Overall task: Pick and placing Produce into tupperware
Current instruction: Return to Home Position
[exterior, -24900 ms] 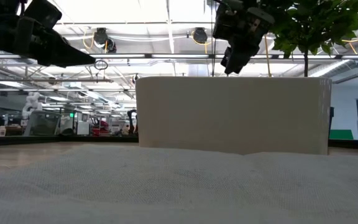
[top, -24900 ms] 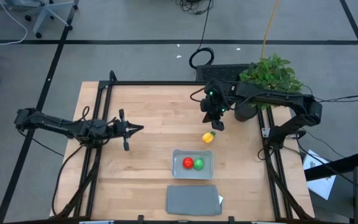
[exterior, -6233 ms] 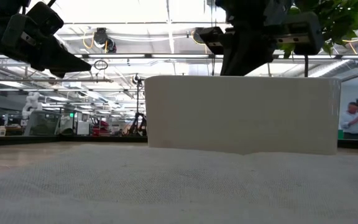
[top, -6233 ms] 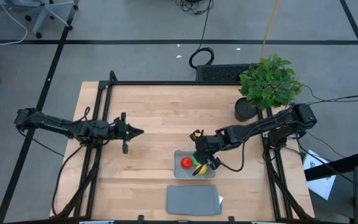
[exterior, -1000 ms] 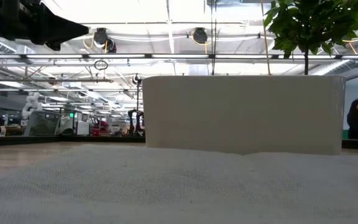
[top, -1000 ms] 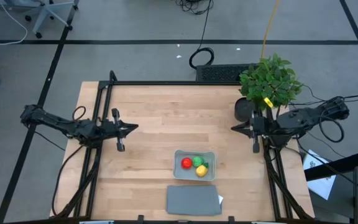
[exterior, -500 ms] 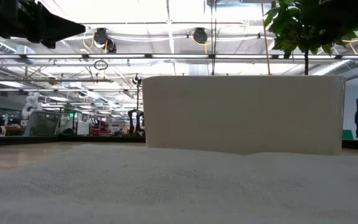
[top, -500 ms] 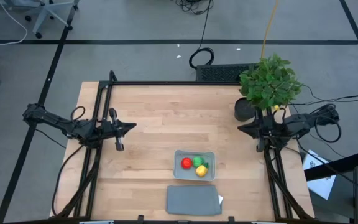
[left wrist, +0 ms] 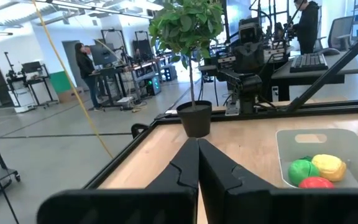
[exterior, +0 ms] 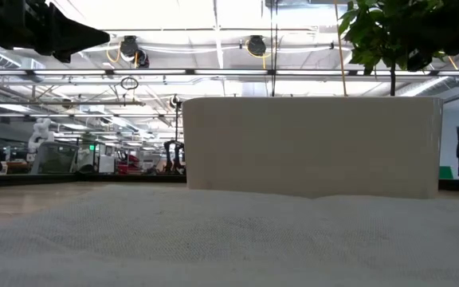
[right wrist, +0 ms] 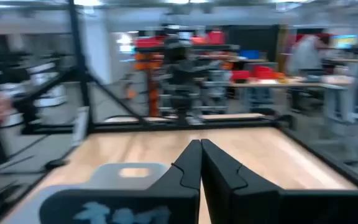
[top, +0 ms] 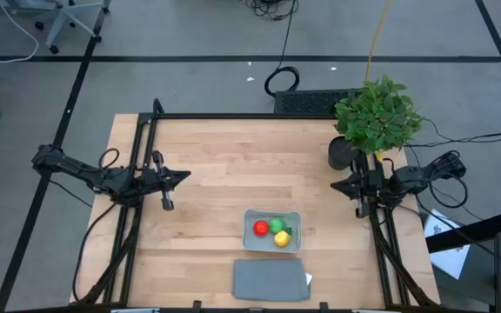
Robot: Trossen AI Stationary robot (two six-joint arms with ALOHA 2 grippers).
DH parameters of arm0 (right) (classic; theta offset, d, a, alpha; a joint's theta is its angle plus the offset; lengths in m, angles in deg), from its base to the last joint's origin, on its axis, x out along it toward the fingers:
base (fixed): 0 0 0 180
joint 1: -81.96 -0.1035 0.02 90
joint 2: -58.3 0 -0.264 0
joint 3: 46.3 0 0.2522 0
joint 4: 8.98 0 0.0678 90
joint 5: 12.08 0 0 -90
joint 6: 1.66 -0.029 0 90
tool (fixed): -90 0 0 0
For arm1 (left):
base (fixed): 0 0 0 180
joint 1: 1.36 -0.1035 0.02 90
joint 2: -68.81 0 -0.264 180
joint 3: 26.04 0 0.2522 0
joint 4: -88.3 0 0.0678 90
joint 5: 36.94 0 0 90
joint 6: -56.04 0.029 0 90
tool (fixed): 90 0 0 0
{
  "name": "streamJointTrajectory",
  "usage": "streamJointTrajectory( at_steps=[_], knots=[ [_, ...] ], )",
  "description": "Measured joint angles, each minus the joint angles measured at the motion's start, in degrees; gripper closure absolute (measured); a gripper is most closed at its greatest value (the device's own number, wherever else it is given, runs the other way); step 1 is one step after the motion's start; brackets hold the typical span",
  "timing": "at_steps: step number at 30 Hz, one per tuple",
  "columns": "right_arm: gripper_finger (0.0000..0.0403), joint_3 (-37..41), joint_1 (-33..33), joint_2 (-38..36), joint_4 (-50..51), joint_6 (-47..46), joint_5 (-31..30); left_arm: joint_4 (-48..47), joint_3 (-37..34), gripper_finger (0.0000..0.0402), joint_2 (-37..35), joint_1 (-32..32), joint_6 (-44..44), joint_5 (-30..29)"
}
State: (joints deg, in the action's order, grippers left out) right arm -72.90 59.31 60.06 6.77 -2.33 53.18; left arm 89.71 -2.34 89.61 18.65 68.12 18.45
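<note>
Robotics lab, open hall, equipment racks [left wrist: 118, 74], computer desk [left wrist: 319, 65], taped floor [top: 198, 59]

The table [top: 224, 156] is viewed from overhead and tabletop height; the tupperware [top: 293, 217] is shared by overhead and, seemingly, wrist views.

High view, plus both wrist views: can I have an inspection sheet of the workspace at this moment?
Surface: wooden table, black frame rails down both sides.
Job's things: red piece, green piece and yellow piece all lie inside the tupperware.
Clutter: grey cloth flat next to the tupperware, white slip at its corner; potted plant at a table corner.
Claws: left claw shut, empty, over the table's left part; right claw shut, empty, near the plant.
Cables: black coil and yellow cable on the floor.
Surroundings: person standing beyond the table; office chair.
</note>
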Motion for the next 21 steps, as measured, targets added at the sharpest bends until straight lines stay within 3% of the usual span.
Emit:
streamJointTrajectory(
  at_steps=[2, 10, 15, 21],
  knots=[
    [0.0403, 0.59, -0.03, 0.0, -0.54, -0.03, 2.62, 0.0, 0.0, 0.0401, 0.0, 0.0, -0.02, 0.0],
    [0.0403, 4.12, 0.05, 0.0, -1.9, -1.55, 3.51, 0.06, 0.0, 0.0401, 0.0, -0.02, 0.69, 0.0],
    [0.0403, 9.12, 0.21, -0.01, -7.88, -2.64, 4.08, 0.23, 0.0, 0.0401, 0.0, -0.02, 2.51, 0.0],
    [0.0403, 9.73, 3.2, 0.04, -10.57, -0.83, 3.45, 1.26, 0.0, 0.0401, 0.02, -0.07, 3.38, 0.0]
  ],
)
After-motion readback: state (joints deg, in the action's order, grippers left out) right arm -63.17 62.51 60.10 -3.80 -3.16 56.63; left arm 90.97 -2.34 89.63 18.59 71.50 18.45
